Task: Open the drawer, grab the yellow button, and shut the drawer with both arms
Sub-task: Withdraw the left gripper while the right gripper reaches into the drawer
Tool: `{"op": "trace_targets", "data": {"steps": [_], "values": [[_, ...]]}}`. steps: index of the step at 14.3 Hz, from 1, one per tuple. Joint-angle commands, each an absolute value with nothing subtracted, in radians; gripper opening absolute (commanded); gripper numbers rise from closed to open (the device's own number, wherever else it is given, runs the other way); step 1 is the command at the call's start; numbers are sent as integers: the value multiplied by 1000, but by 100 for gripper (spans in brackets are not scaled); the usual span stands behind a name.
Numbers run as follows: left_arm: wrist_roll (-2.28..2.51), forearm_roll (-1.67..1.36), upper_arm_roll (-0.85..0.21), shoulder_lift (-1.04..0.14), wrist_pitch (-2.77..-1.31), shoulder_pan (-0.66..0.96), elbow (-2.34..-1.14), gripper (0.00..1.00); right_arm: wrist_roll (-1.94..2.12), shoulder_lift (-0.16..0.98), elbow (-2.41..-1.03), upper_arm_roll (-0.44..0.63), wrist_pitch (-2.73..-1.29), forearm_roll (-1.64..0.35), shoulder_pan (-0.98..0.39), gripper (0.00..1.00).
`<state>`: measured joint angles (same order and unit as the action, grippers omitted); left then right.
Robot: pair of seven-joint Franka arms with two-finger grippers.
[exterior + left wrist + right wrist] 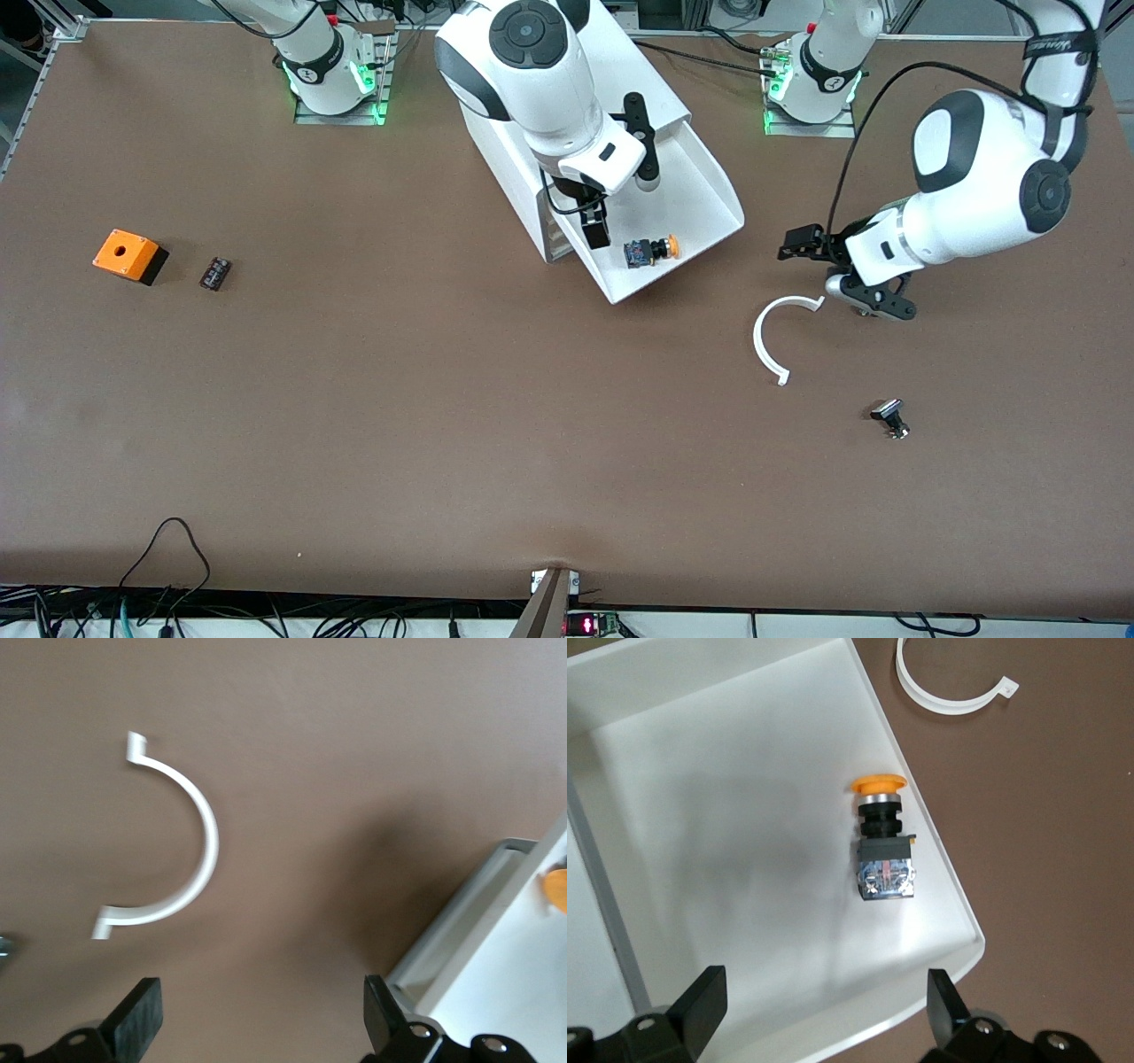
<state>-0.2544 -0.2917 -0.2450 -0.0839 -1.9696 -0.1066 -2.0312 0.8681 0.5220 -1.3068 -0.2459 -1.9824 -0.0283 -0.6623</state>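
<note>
The right arm's black two-finger gripper (595, 221) hangs over the pulled-out white plastic drawer (709, 190), wrist bent downward, black fingers (700, 1005) spread wide and holding nothing. The left arm's black two-finger gripper (802, 244) sits low beside that drawer, toward the left arm's end of the bench, wrist angled downward, fingers (137, 1019) parted and empty.

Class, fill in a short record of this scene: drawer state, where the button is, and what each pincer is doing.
drawer: pulled open from the cabinet
button: lying on its side in the drawer, near its front corner
right pincer: open, over the drawer, above the button
left pincer: open, over the table beside the drawer's front, near a white curved clip
task stage: button not yet gripped
</note>
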Motion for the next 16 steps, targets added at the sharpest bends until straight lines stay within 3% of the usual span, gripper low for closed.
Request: {"op": "trace_targets", "data": {"steps": [1, 4, 6, 11, 16], "values": [[-248, -224, -206, -51, -1956, -115, -2008, 100, 857, 595, -1201, -209, -1962, -21, -718, 100], [-320, -219, -140, -45, -1935, -121, -1996, 100, 859, 646, -1126, -146, -1872, -25, -781, 100], [-315, -168, -104, -28, -1812, -121, -1941, 100, 859, 647, -1118, -144, -1833, -25, -792, 100], [-275, 14, -104, -25, -1704, -120, -1810, 100, 857, 719, -1013, -137, -1853, -28, -811, 100], [-100, 100, -133, -28, -1596, -94, -1697, 100, 838, 748, -1005, -109, -1882, -28, -833, 100]]}}
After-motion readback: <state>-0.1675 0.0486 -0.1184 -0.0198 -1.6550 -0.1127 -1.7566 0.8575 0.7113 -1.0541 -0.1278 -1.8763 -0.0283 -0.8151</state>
